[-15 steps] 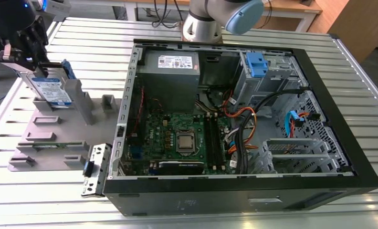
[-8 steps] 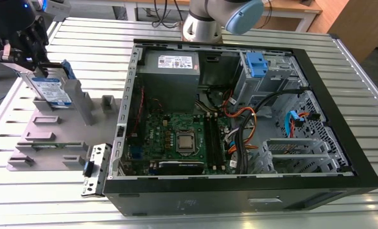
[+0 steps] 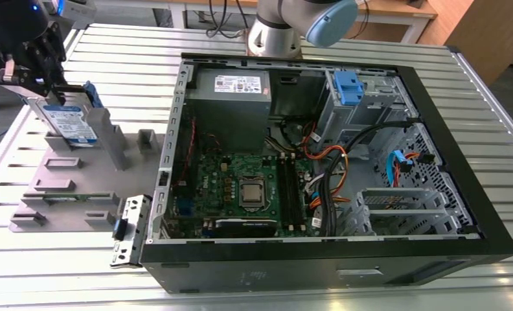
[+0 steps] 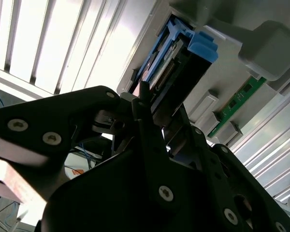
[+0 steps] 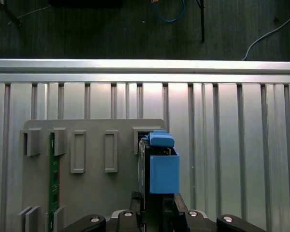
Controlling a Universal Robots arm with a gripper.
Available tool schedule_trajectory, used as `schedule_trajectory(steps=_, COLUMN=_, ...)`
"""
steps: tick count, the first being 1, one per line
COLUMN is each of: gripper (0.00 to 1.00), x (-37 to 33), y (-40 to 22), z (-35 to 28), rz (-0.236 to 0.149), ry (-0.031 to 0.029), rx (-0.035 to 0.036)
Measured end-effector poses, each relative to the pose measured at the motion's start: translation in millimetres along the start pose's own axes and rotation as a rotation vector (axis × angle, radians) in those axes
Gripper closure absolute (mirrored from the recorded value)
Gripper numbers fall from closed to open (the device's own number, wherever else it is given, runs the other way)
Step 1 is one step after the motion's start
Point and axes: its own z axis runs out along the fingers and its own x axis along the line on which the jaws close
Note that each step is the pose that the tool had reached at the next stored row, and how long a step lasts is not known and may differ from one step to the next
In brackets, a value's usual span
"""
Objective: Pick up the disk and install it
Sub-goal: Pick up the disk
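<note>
Exterior view: one tool [image 3: 47, 92] over one upright disk [image 3: 72, 124].

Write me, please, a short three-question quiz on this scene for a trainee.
1. True or false: the disk lies flat inside the computer case.
2. Which thing is the gripper nearest to? A) the motherboard B) the disk C) the power supply
3. Fill in the blank: the disk stands on ____ in the grey holder at the exterior view's left.

Key: 1 false; 2 B; 3 edge.
</note>
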Motion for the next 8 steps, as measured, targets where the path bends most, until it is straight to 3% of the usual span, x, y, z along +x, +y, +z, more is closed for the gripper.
schedule_trajectory(steps=8, gripper=0.65, x=0.0, y=0.0, z=0.0, rz=-0.017, ry=0.0008, rx=-0.0011)
